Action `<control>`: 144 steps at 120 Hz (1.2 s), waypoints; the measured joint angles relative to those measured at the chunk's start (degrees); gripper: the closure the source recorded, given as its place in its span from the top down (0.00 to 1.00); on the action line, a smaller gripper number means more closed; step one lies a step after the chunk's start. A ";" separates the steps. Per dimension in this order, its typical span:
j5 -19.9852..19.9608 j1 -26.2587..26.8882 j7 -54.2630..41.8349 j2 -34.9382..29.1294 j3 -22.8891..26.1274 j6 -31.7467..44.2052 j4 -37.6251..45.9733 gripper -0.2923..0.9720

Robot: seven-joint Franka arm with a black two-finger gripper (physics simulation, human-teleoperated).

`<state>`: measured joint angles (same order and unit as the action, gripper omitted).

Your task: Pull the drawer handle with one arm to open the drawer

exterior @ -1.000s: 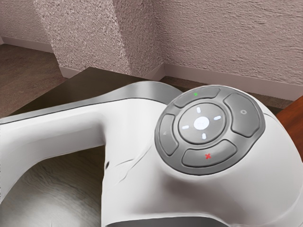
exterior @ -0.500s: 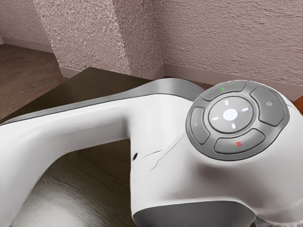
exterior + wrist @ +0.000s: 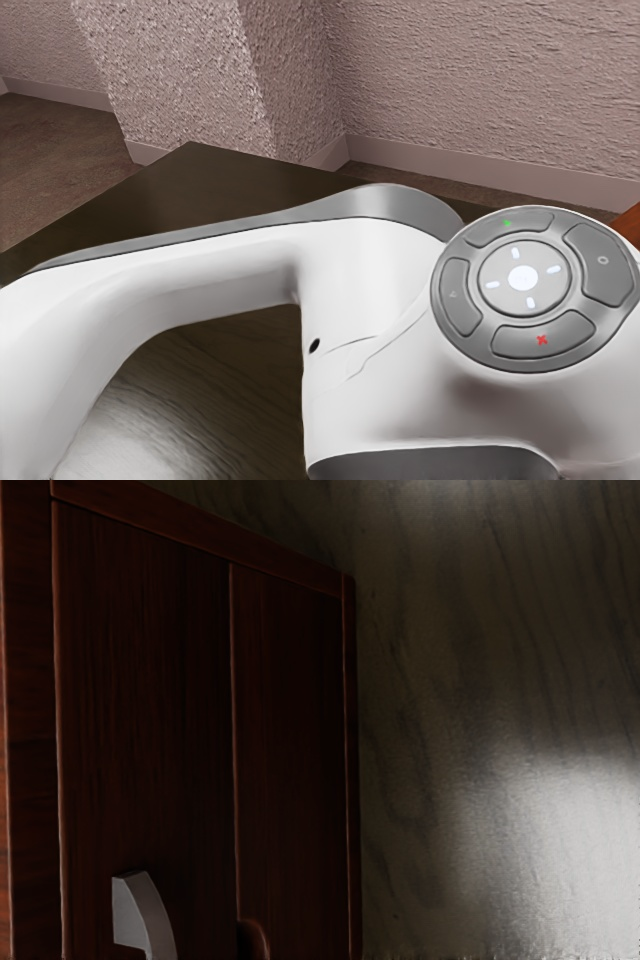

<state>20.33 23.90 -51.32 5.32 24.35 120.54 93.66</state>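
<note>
- The white arm (image 3: 200, 290) spans the exterior view from lower left to lower right, with its grey button pad (image 3: 535, 290) at right centre.
- A dark table (image 3: 230, 180) lies behind it, mid-frame.
- Wrist view: a pale curved handle (image 3: 140, 915) sits on the red-brown drawer front (image 3: 150, 730), with a grey-veined surface (image 3: 500, 680) alongside.
- Gripper opening and hold: cannot tell.

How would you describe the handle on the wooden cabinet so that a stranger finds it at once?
Look at the dark red-brown cabinet beside the grey veined surface. On its front, on the panel farther from that surface, sits the handle: the one pale grey, curved piece against dark wood.
</note>
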 joint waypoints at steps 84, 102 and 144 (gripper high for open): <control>2.09 -0.17 -0.19 2.83 -2.47 0.12 0.09 0.77; 2.15 0.09 -0.22 3.45 -3.04 0.30 0.01 0.77; 2.79 -0.16 -0.26 4.19 -4.81 0.52 0.39 0.77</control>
<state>23.12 23.75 -51.58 9.51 19.53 121.06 94.04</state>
